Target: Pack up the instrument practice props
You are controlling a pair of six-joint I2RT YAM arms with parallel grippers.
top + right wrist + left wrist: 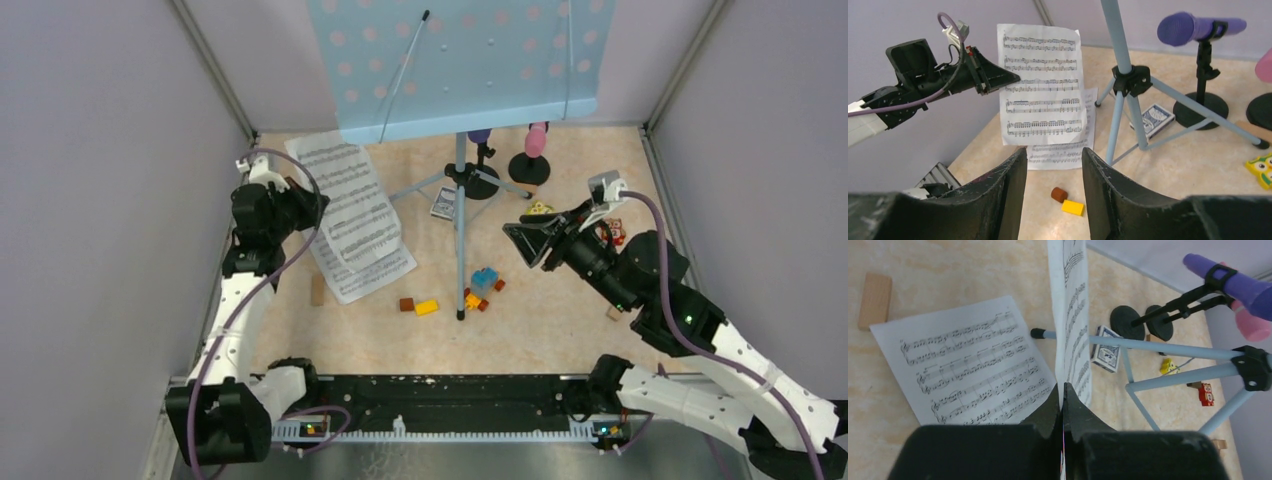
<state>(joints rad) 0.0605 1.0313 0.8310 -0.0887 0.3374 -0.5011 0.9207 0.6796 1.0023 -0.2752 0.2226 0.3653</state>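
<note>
So the left gripper (1010, 77) is clamped tight on 1 white sheet-music page (1040, 85), pinching it by a side edge. The page is up off the table and standing on end, long axis vertical, staves level, printed face toward the right arm. From the left wrist cam it's nearly edge-on, a narrow white strip with its staves still showing, running straight away from the fingertips (1070, 407).

A second white sheet-music page (968, 360) lies flat on the beige tabletop (948, 270) right below, on the left side of the table, with its long axis running from the back-left corner toward the front middle.

The right gripper (1053, 152) is about half open with nothing in it, hanging above the table and aimed left at the held page.

The pale blue perforated music desk on tripod legs (460, 60) stands upright at the back middle, pole vertical. Behind it the purple toy microphone (1198, 27) sits level in a black round-based mic holder (1200, 105), head pointing toward the front. The pink toy microphone (537, 140) is just beside it.

Other stuff: a small blue-white card box (1155, 119) by the tripod, a pale wooden block (875, 300), and a yellow toy brick (1072, 207).
</note>
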